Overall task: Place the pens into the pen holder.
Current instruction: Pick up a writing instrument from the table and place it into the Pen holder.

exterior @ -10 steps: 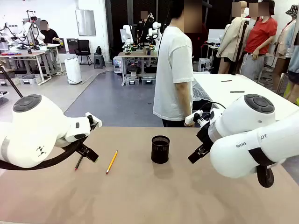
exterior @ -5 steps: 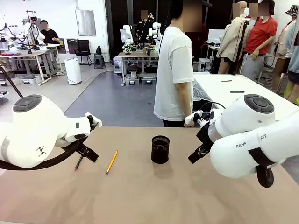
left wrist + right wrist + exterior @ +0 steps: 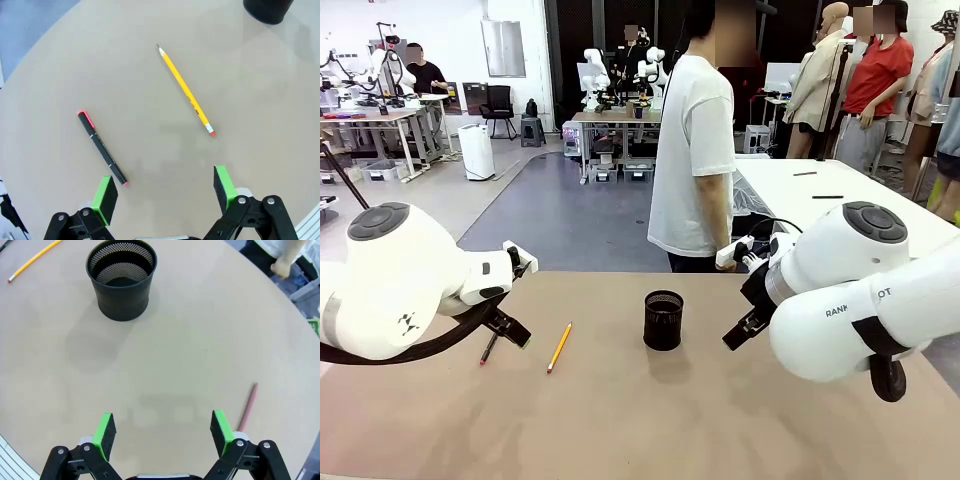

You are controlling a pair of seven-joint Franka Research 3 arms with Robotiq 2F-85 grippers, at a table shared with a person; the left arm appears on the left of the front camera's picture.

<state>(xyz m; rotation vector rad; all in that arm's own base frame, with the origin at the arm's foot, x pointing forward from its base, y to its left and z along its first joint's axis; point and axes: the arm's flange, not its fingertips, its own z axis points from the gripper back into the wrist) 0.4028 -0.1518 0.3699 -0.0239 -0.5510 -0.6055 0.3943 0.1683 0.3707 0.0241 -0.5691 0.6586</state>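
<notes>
Right now the black mesh pen holder [image 3: 663, 320] stands upright, mouth up, near the middle of the tan table [image 3: 620, 420], with nothing touching it. To the holder's left in the front view the yellow pencil [image 3: 559, 347] lies flat on the tabletop, well apart from it. Farther out from the holder on that same side lies the black pen [image 3: 101, 148] with a red cap, slanted much like the pencil and apart from it. The left gripper [image 3: 163, 175] hovers over the table on the pen's side of the holder, its green-padded fingers spread wide with nothing between them; the pen's near end shows close beside one pad. The right gripper [image 3: 162, 415] hangs on the holder's opposite side, fingers equally wide and empty, the holder ahead of it. A reddish stick [image 3: 247, 407] lies flat there, well apart from the holder. A person [image 3: 692, 150] in a white T-shirt stands beyond the holder at the table's far edge
</notes>
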